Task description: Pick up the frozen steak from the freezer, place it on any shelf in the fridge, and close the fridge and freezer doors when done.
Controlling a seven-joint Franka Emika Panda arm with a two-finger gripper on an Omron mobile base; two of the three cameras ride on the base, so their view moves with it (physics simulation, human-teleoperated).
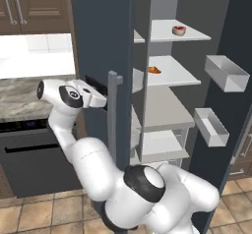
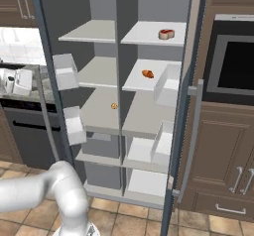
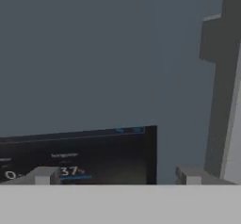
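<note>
Steak: the frozen steak [image 1: 178, 30] [image 2: 166, 33] lay on the top shelf [image 1: 189, 34] [image 2: 144, 34] of the fridge [image 2: 163, 2], right half of the open unit.
Orange item: a small orange item [image 1: 154, 70] [image 2: 148, 74] sat on the shelf below the steak.
Freezer: the freezer [image 2: 101, 4], the left half, held a tiny round item [image 2: 114, 106] on its third shelf.
Doors: both stood open; the freezer door [image 1: 101, 31] [image 3: 103, 53] with its black dispenser panel [image 3: 94, 155] and grey handle [image 1: 113, 115] [image 3: 221, 91] was between the arm and the shelves; the fridge door [image 1: 231, 80] carried white bins [image 1: 225, 73].
Bench: a marbled bench [image 1: 19, 98] ran left of the unit above a dark oven.
Arm: it rose from the base, bent left and reached level toward the freezer door's outer face.
Tool: the tool [image 1: 101, 100] [image 3: 117, 176] was at the dispenser panel, fingers [image 3: 44, 175] spread wide and empty.
</note>
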